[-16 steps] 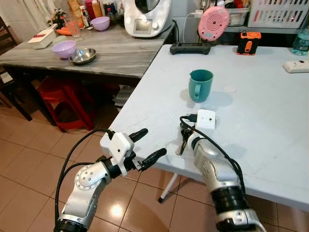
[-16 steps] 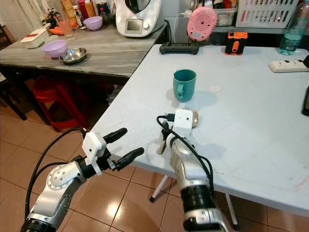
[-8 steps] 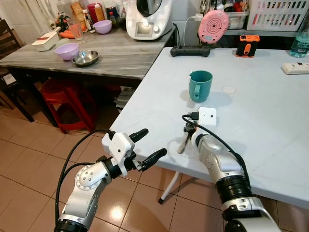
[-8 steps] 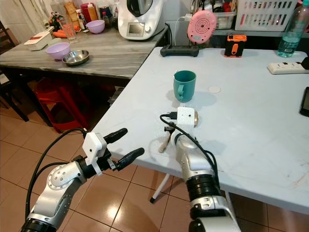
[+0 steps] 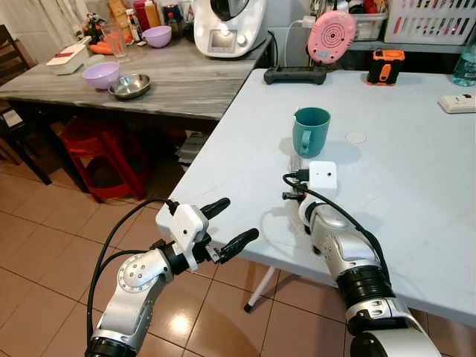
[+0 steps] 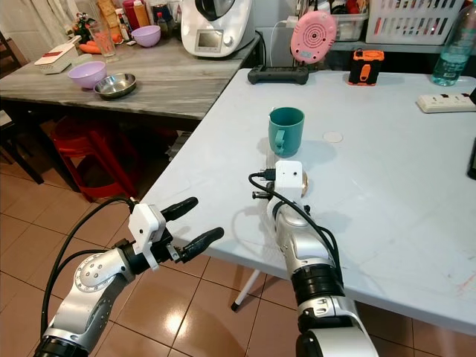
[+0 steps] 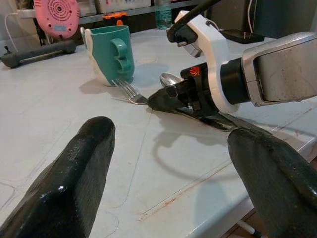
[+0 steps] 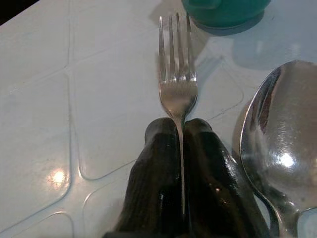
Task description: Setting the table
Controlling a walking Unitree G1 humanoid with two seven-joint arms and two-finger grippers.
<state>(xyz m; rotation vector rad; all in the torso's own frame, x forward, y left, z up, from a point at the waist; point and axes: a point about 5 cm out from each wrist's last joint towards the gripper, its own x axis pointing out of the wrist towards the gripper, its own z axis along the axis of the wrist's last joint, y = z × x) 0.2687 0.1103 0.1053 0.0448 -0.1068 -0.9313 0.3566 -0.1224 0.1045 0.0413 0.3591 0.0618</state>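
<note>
Teal mug (image 5: pixel 309 131) stands at 12 o'clock from the right gripper (image 8: pixel 181 148), just past the fork (image 8: pixel 176 79) tines; a spoon (image 8: pixel 280 129) lies close at 3 o'clock. The right gripper pinches the fork's handle low on the white table (image 5: pixel 416 193), having slid it nearer the mug. Left gripper (image 5: pixel 227 224) hovers spread wide off the table's edge.

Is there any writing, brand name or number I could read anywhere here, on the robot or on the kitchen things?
None can be read.
Small red mark on the right hand: too blurred to read.
Screen of the white kitchen machine: too small to read.
Bottles and packets on the grey counter: labels too small to read.
</note>
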